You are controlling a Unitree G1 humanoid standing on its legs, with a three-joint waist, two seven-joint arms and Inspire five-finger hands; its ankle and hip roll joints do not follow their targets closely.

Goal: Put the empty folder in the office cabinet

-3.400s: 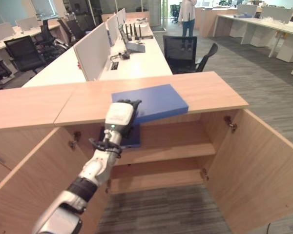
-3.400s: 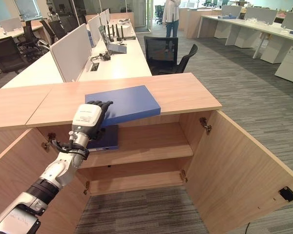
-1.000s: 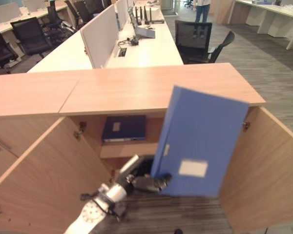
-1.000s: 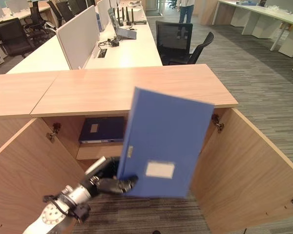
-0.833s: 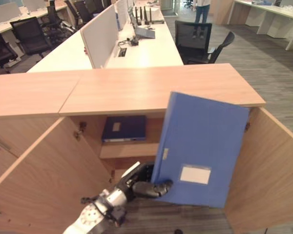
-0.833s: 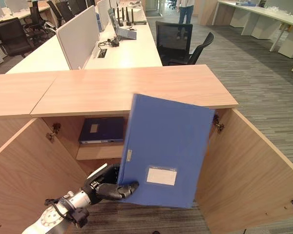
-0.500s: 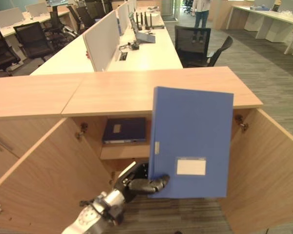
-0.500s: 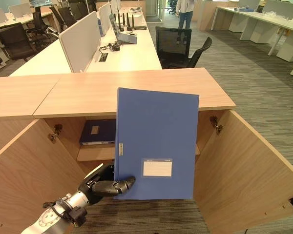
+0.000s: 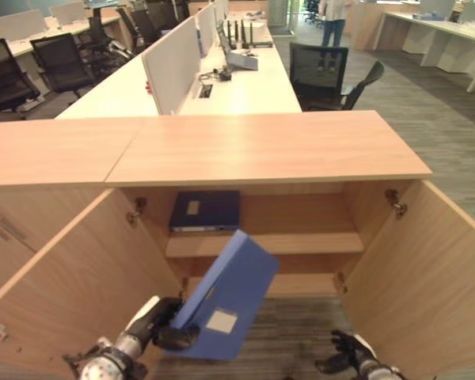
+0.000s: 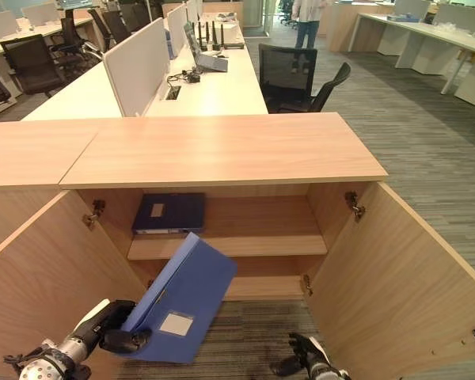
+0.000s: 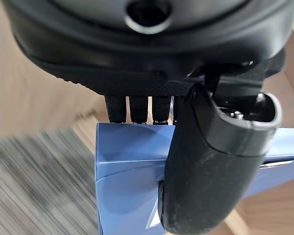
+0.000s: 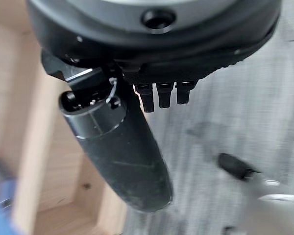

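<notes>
Carrying is the step in hand: the blue folder (image 9: 222, 305) is held low in the frame, in front of the open office cabinet (image 9: 301, 237), tilted with its top edge leaning toward the lower shelf (image 9: 301, 283) and not yet inside. The left hand (image 9: 146, 324) has its fingers (image 11: 132, 108) behind the folder's lower corner and its thumb pressed on the front face, a pinch grip confirmed in the left wrist view.

The next move, as a judgement, calls for bringing the right hand to the folder's free end and taking hold of it, clear of the shelf edges and the hinges.

The folder is a rigid, flat rectangular box file with a smooth matte blue cover and a white label on its face. A second dark blue folder (image 9: 205, 211) lies flat on the upper shelf (image 9: 301, 241), at the left. The cabinet is light wood-grain laminate with a plain worktop (image 9: 269, 146); both doors stand wide open. The floor (image 10: 253, 324) is striped grey carpet.

The right hand (image 10: 305, 354) is moving toward the folder from the lower right of the frame, fingers relaxed and holding nothing.
</notes>
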